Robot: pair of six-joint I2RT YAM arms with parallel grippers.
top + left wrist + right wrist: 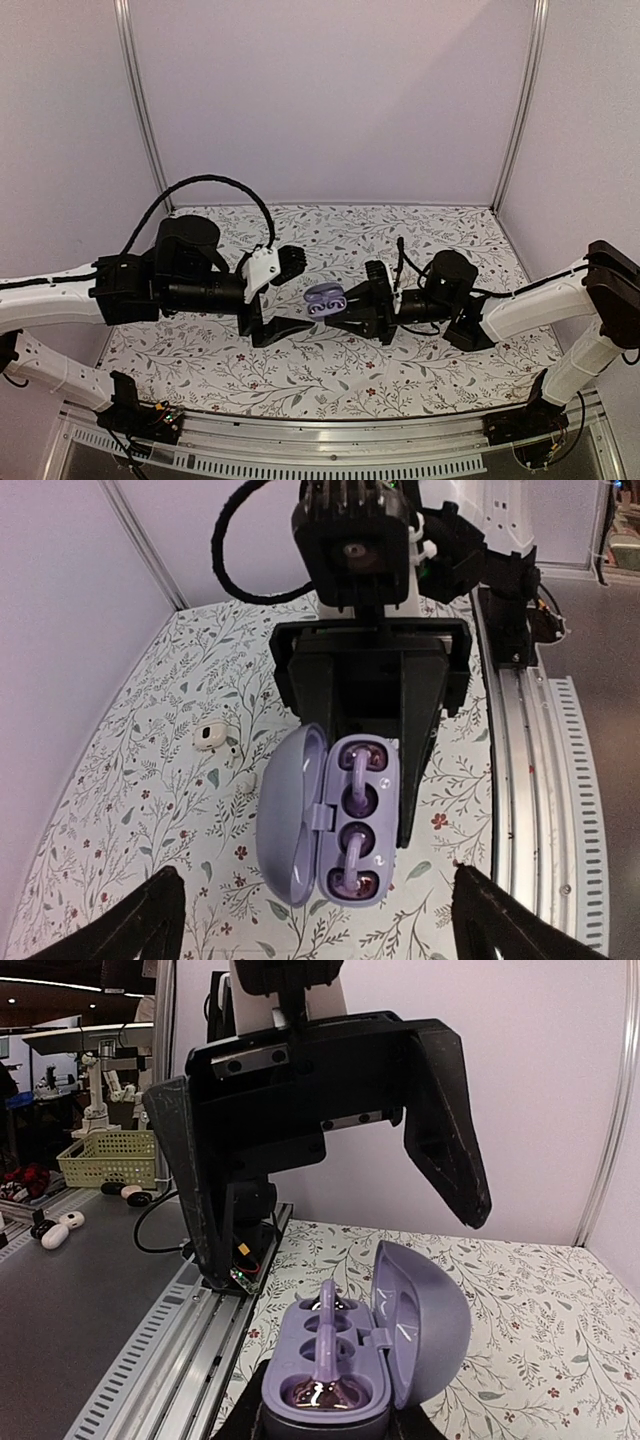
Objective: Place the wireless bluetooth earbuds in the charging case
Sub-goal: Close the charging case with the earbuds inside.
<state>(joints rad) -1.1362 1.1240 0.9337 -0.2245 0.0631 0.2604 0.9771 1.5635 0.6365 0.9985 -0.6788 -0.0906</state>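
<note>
The purple charging case (pixel 335 825) is held above the floral table with its lid (pixel 290 815) swung open. Two purple earbuds lie in its wells, one at the far end (pixel 358 772) and one at the near end (pixel 354 864), stems pointing inward. My right gripper (pixel 352 306) is shut on the case's base from the right; in the right wrist view the case (pixel 345 1380) fills the bottom. My left gripper (pixel 320 925) stands open wide just short of the case, touching nothing, and its black fingers (pixel 445 1130) hang above the case in the right wrist view.
A small white earbud-like thing (pixel 212 737) lies on the floral table surface (pixel 400 365) beyond the case in the left wrist view. A metal rail (pixel 530 770) runs along the table's near edge. White walls enclose the back and both sides.
</note>
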